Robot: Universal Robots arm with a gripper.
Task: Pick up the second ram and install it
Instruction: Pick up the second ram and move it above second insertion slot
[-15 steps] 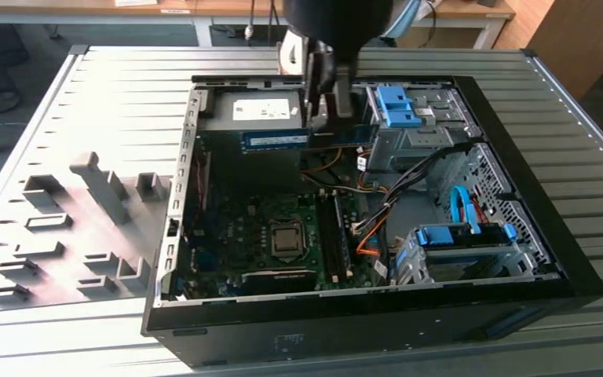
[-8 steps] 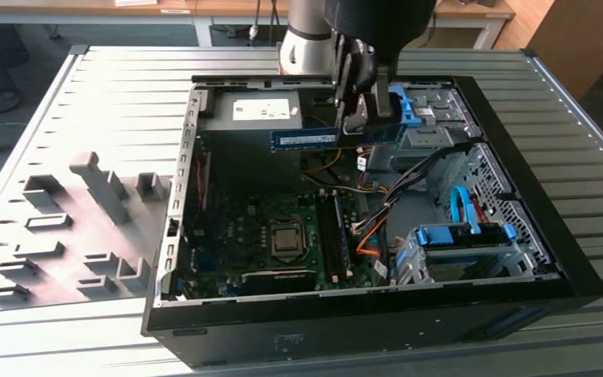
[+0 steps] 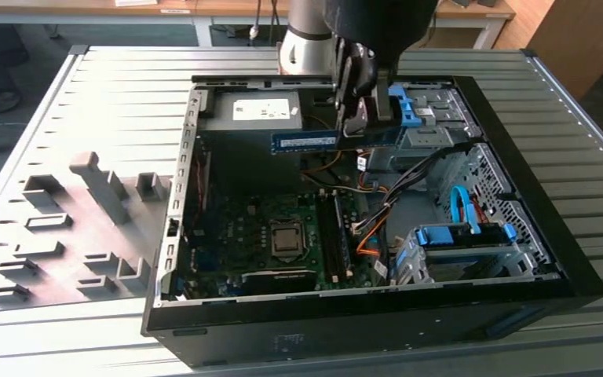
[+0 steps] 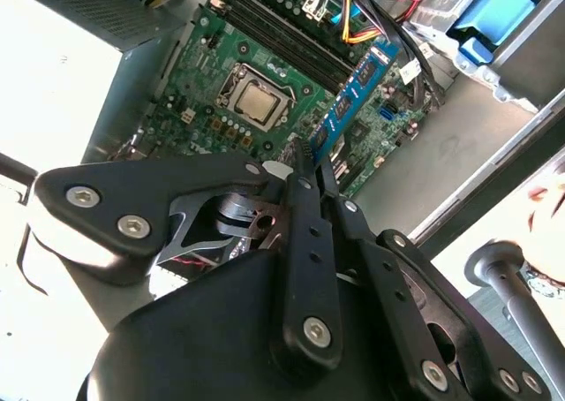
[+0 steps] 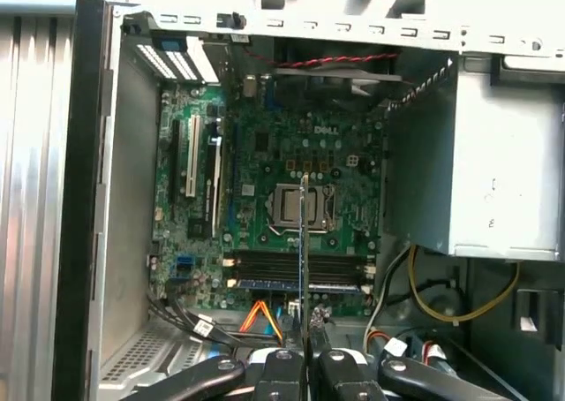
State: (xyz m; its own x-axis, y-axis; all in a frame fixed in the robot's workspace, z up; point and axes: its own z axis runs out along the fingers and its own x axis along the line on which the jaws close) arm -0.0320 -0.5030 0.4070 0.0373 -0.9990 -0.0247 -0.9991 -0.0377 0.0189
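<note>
Table (image 3: 553,118): slatted metal, under everything, well below the fingers.
PC case (image 3: 385,314): black tower on its side, open face up, directly beneath the fingers.
Fixture blocks (image 3: 82,212): grey, on the table outside the case, well apart from the fingers toward the exterior view's left.
Motherboard (image 3: 239,228): green, flat on the case floor, well below the fingertips and not touched.
Gripper (image 3: 363,129): hanging over the open case, pointing down; also in both wrist views (image 4: 311,158) (image 5: 305,352).
Fingers (image 4: 300,207): narrow, clamped near the middle of the second ram.
RAM slots (image 5: 296,264): long black rails beside the socket, beyond the fingertips, clear of the stick.
Second ram (image 3: 304,142): blue-green stick in the fingers, up in the air above the case, one end jutting toward the exterior view's left; face-on in the second wrist view (image 4: 357,87), edge-on in the first wrist view (image 5: 305,260). Not seated.
CPU socket (image 5: 300,207): past one end of the stick, down on the board.
</note>
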